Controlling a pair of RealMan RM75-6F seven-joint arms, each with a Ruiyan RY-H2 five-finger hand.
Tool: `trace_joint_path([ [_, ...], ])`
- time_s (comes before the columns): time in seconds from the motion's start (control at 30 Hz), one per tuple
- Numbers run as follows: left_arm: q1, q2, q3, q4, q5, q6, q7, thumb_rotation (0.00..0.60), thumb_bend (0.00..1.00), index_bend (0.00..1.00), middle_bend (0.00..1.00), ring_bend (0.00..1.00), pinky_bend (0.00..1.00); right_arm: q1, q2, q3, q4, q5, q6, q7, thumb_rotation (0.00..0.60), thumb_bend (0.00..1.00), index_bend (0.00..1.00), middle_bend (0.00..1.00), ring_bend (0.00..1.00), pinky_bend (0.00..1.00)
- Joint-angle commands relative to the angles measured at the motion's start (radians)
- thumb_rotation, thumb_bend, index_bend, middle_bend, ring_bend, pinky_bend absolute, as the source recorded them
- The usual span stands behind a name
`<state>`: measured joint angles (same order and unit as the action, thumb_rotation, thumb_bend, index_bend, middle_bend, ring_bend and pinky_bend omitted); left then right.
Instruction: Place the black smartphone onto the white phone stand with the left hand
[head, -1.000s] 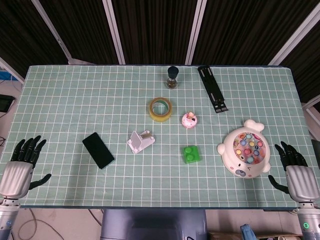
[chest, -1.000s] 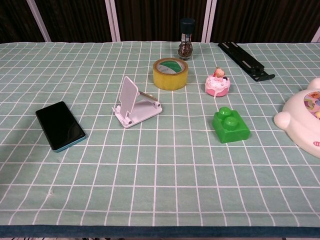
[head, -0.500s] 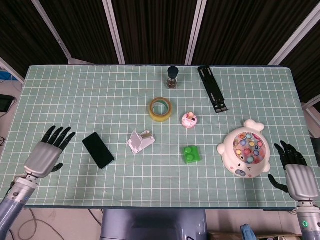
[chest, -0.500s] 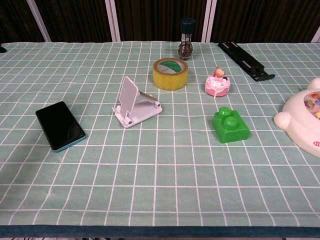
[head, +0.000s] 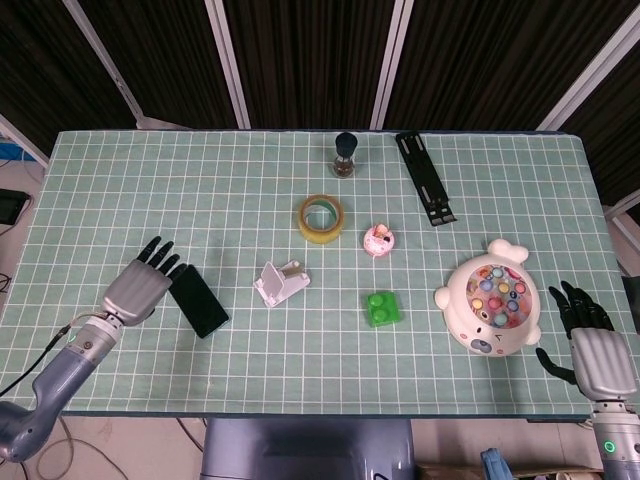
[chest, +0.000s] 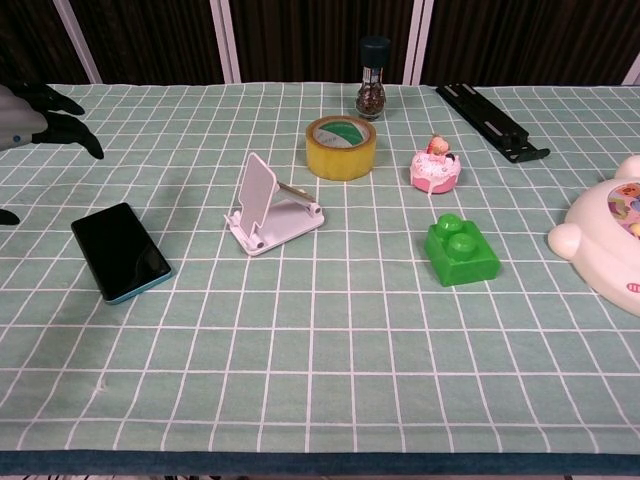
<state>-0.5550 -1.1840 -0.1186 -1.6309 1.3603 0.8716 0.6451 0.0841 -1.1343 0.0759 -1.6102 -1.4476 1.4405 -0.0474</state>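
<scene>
I have the left hand (head: 142, 290) just left of the black smartphone (head: 196, 300), its fingers (chest: 62, 112) spread apart and holding nothing; from the chest view I see those dark fingers in the air at the left edge, above the cloth and clear of the phone. The smartphone lies flat, screen up, on the green checked table (head: 150, 200), left of the white phone stand (head: 279, 283) with a gap between them. The stand sits upright with its back plate tilted, nothing resting on it. My right hand (head: 590, 345) hovers above the near right corner of the table, fingers apart, empty, beside the white round toy (head: 490, 305). Right of the stand I see a green block (head: 381, 308), and farther off a yellow tape roll (head: 322, 217).
</scene>
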Motion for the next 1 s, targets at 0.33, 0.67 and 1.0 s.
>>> trace_joint_path([
  [0.33,-0.068,-0.074,0.040,0.066,-0.102,-0.061,0.105,0.600,0.13,0.22,0.19,0.00,0.00,0.001,0.000,0.000,0.001,0.001,-0.001,0.001,0.600,0.36,0.06,0.00,0.00,0.15],
  [0.67,-0.107,-0.144,0.061,0.109,-0.161,-0.077,0.143,0.600,0.13,0.23,0.22,0.00,0.00,0.001,0.000,0.000,0.001,0.002,-0.001,0.002,0.600,0.36,0.06,0.00,0.00,0.15],
  [1.0,-0.147,-0.180,0.078,0.129,-0.207,-0.087,0.158,0.600,0.13,0.23,0.21,0.00,0.00,0.001,-0.001,0.001,0.001,0.003,0.000,0.000,0.600,0.36,0.06,0.00,0.00,0.15],
])
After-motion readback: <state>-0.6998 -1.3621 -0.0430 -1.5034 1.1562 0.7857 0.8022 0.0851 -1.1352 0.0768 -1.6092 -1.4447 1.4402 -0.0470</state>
